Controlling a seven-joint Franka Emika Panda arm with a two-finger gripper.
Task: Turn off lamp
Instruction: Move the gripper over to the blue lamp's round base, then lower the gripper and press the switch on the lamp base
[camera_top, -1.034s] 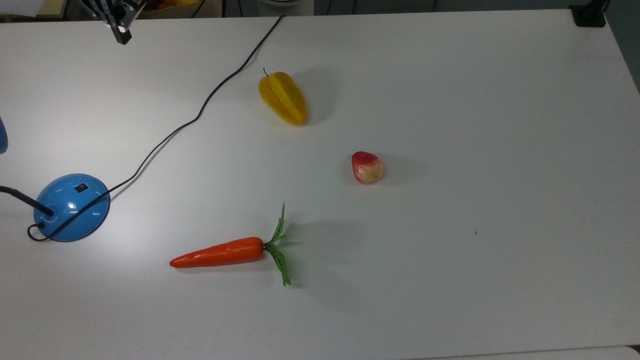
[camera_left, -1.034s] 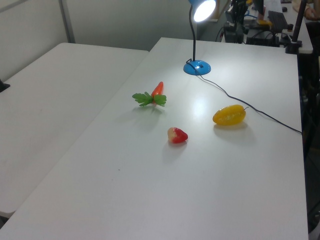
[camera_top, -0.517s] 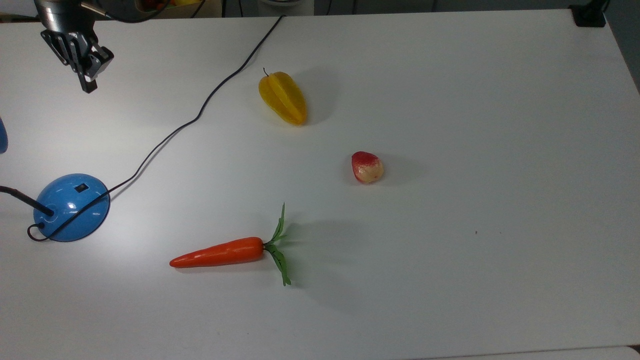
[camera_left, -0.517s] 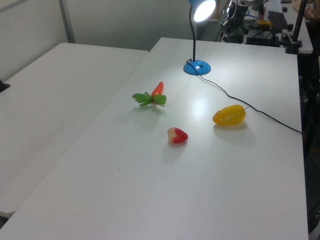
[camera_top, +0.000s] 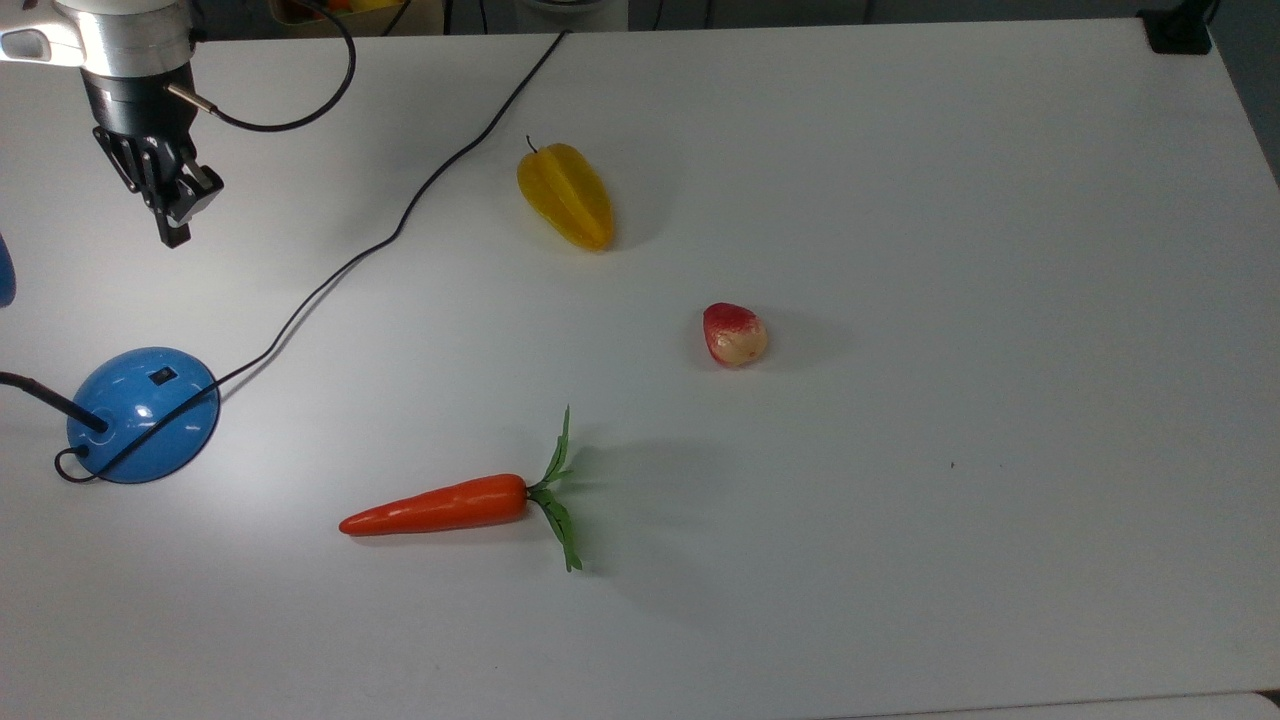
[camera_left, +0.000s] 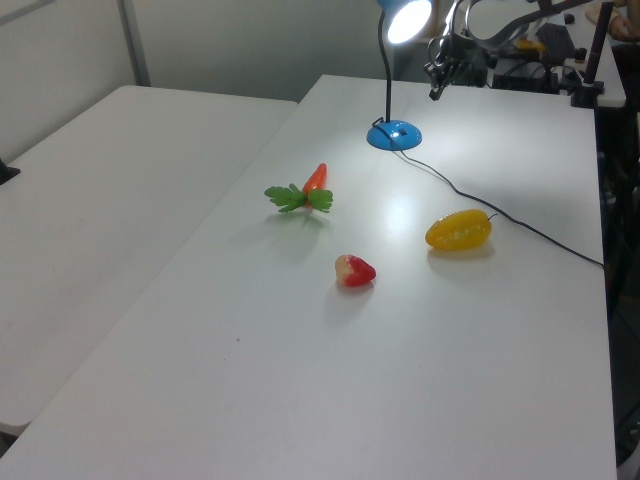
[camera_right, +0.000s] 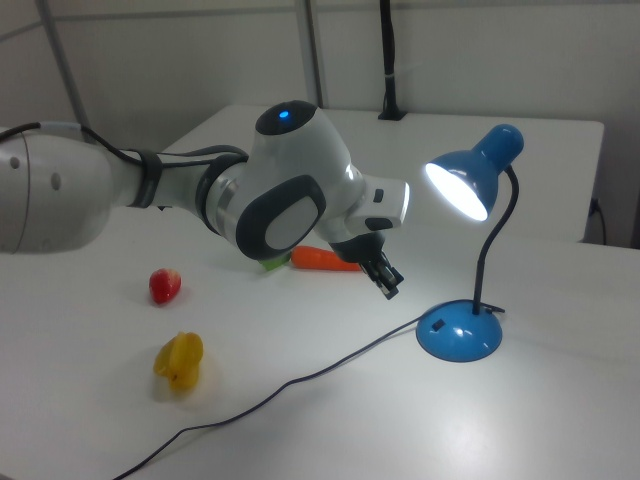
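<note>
The lamp stands at the top view's left, and its glossy blue dome base (camera_top: 143, 415) carries a small black rocker switch (camera_top: 163, 376). Its blue head (camera_right: 470, 180) glows brightly on a thin black neck above the base (camera_right: 460, 330). My gripper (camera_top: 175, 228) hangs above the table with its fingers shut on nothing. In the top view it is above the base with a clear gap between them. It sits just left of the base in the right view (camera_right: 386, 283), and right of the lit head in the left view (camera_left: 436, 88).
The lamp's black cord (camera_top: 400, 225) runs from the base across the table to the far edge. A yellow starfruit (camera_top: 565, 195), a red-and-cream fruit (camera_top: 735, 335) and an orange carrot (camera_top: 440, 505) lie mid-table. My white arm (camera_right: 200, 195) reaches in from the right view's left.
In the top view my gripper came down from the upper edge and shifted left, ending closer to the lamp's base. The lamp stays lit and the fruit have not moved.
</note>
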